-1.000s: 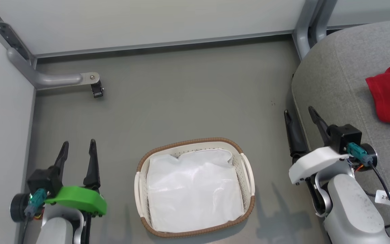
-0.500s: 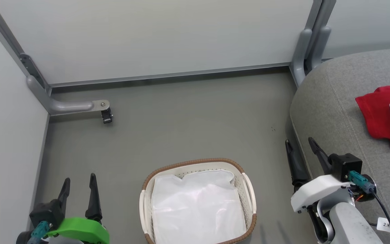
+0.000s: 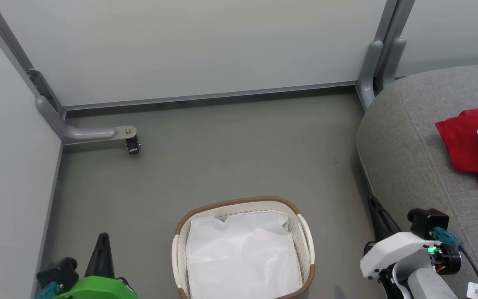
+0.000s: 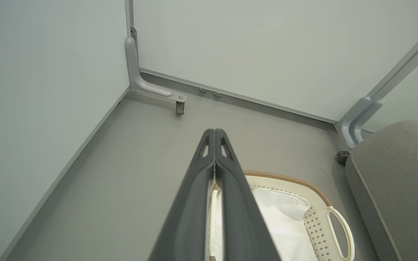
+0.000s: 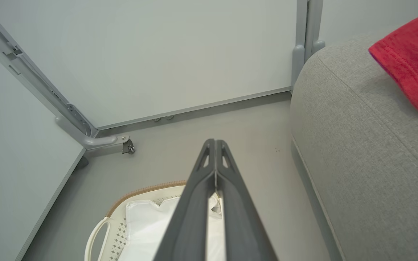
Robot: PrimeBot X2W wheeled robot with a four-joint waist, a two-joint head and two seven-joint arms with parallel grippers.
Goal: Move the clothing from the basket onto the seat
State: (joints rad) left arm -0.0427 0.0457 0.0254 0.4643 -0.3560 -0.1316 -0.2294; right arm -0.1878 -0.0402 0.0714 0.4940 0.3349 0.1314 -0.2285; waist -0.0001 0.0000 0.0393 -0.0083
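One basket (image 3: 239, 201), with two side handles (image 3: 308, 238) and one white liner (image 3: 243, 257) inside it. One grey seat (image 3: 413, 137). On it lies one red heap of clothing (image 3: 463, 137) with one white-trimmed edge; whether that is one garment or two cannot be told. Two end effectors: the left end effector (image 3: 103, 237) and the right end effector (image 3: 373, 202), with two dark fingers (image 4: 194, 203) each. One caster (image 3: 132, 146) on one grey foot bar (image 3: 89, 133). Two grey uprights (image 3: 375, 62) side by side at the far corner.
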